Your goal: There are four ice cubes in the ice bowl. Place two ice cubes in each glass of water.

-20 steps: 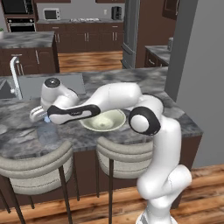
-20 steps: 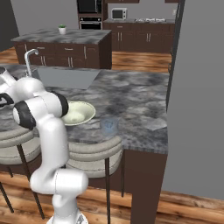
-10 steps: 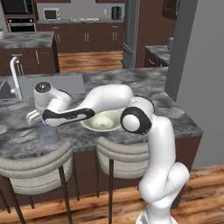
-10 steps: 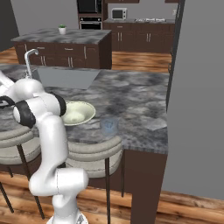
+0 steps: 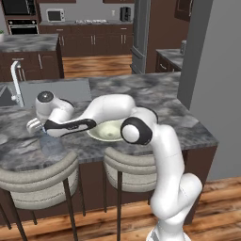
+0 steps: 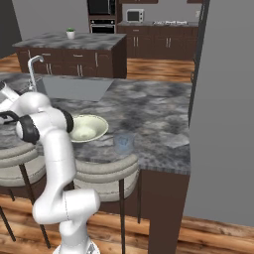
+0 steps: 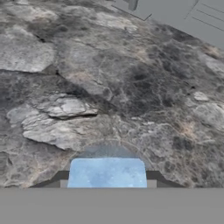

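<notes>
Countertop (image 5: 197, 127) of dark marbled stone carried everything. Sink (image 5: 54, 89) lay set into it behind the arm. On the stone, the ice bowl (image 5: 109, 130) sat beside the forearm, with one glass (image 6: 123, 143) close by to its right and another glass (image 5: 50, 144) directly under the gripper (image 5: 42, 128). Between the fingertips in the hand view sat a pale blue ice cube (image 7: 107, 172), gripped above the glass rim.
</notes>
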Controlling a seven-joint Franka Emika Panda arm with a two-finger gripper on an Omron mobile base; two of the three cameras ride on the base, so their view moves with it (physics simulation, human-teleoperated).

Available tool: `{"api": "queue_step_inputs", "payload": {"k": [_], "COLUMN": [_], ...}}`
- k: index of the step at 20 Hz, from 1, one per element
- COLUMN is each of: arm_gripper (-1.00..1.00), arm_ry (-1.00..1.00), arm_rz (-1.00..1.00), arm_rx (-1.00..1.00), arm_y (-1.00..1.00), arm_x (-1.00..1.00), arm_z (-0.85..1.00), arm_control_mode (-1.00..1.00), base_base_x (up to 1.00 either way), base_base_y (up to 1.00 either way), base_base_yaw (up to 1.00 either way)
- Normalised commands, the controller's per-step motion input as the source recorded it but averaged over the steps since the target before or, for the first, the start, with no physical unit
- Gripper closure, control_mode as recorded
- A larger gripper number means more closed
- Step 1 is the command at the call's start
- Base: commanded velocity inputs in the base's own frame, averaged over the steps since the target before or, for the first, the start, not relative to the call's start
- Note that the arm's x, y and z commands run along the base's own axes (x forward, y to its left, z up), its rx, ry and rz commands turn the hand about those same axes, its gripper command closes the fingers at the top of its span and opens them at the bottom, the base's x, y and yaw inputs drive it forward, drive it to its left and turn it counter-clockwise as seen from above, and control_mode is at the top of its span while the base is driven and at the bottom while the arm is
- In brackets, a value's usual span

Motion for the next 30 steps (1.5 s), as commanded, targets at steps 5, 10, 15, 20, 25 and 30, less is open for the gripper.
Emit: {"api": "queue_step_inputs", "payload": {"k": [5,10,15,20,25,30], "arm_gripper": [1.0,1.0,1.0,1.0,1.0,1.0], "arm_ry": [-0.03,-0.06,-0.05,0.0,-0.01,-0.01], "arm_rz": [0.0,0.0,0.0,0.0,0.0,0.0], "arm_rx": [0.0,0.0,0.0,0.0,0.0,0.0], "arm_y": [0.01,0.0,0.01,0.1,0.03,0.01], "arm_x": [0.02,0.13,0.33,0.05,0.13,-0.08], "arm_z": [-0.35,-0.28,-0.23,-0.07,-0.05,-0.03], "arm_control_mode": [-1.0,-1.0,-1.0,-1.0,-1.0,-1.0], "base_base_x": [0.0,0.0,0.0,0.0,0.0,0.0], "base_base_y": [0.0,0.0,0.0,0.0,0.0,0.0], "base_base_yaw": [0.0,0.0,0.0,0.0,0.0,0.0]}}
